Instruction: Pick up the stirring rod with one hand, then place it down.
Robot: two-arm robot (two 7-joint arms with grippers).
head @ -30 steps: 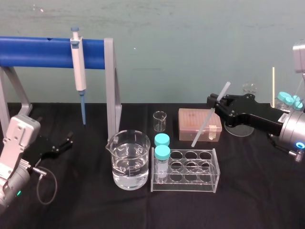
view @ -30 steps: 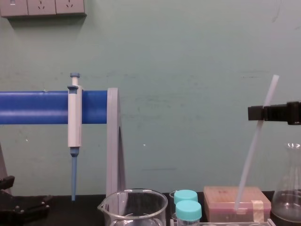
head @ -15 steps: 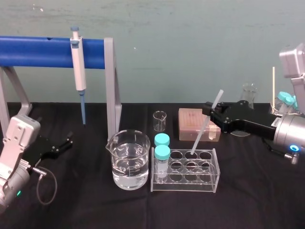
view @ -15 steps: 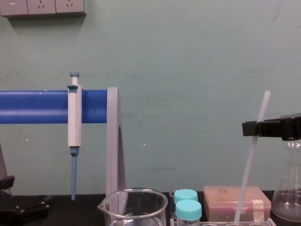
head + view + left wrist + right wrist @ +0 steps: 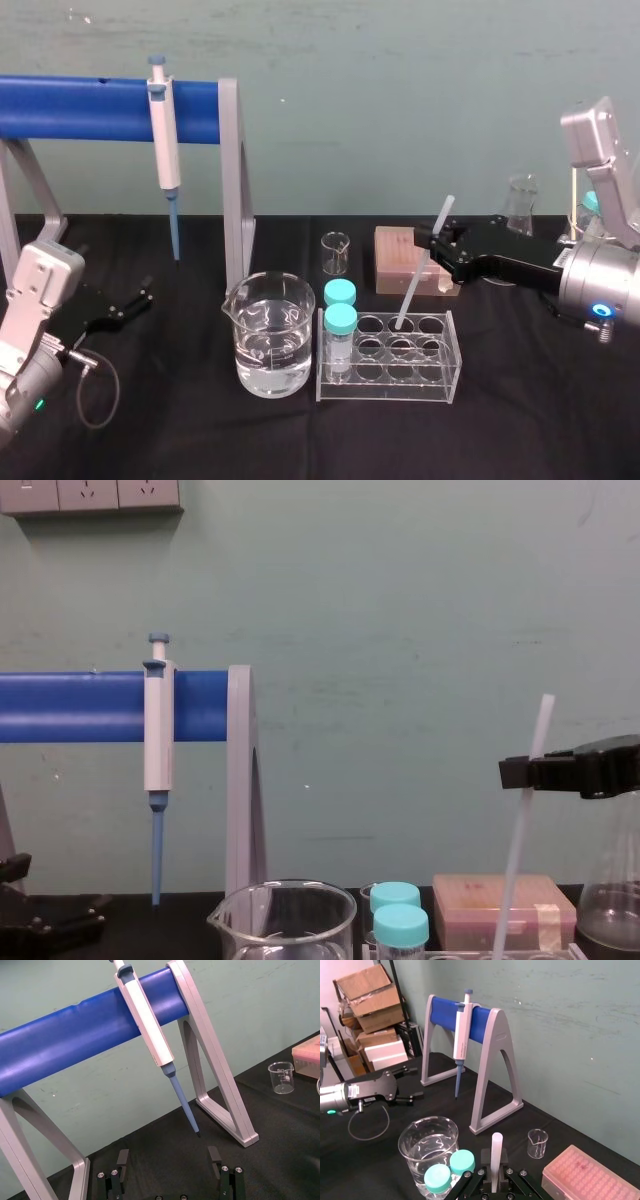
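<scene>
The stirring rod point(image 5: 420, 268) is a thin white translucent stick, tilted with its top leaning right. My right gripper point(image 5: 436, 243) is shut on its upper part, reaching in from the right. The rod's lower end hangs at the middle back hole of the clear test-tube rack point(image 5: 388, 372); I cannot tell whether it is inside. In the chest view the rod point(image 5: 522, 825) passes through the black gripper point(image 5: 514, 773). The right wrist view looks down the rod point(image 5: 496, 1152) between the fingers. My left gripper point(image 5: 142, 297) rests open on the table at the far left, its fingers point(image 5: 122, 1159) apart.
A beaker of water point(image 5: 268, 335) stands left of the rack, which holds two teal-capped vials point(image 5: 340, 320). Behind are a small beaker point(image 5: 335, 253) and a pink tip box point(image 5: 400, 255). A pipette point(image 5: 162, 140) hangs on the blue stand point(image 5: 90, 108). A flask point(image 5: 520, 205) stands far right.
My right gripper has carried the rod left and downward, from over the pink tip box to the rack. The rod now stands steeper. The left arm has not moved.
</scene>
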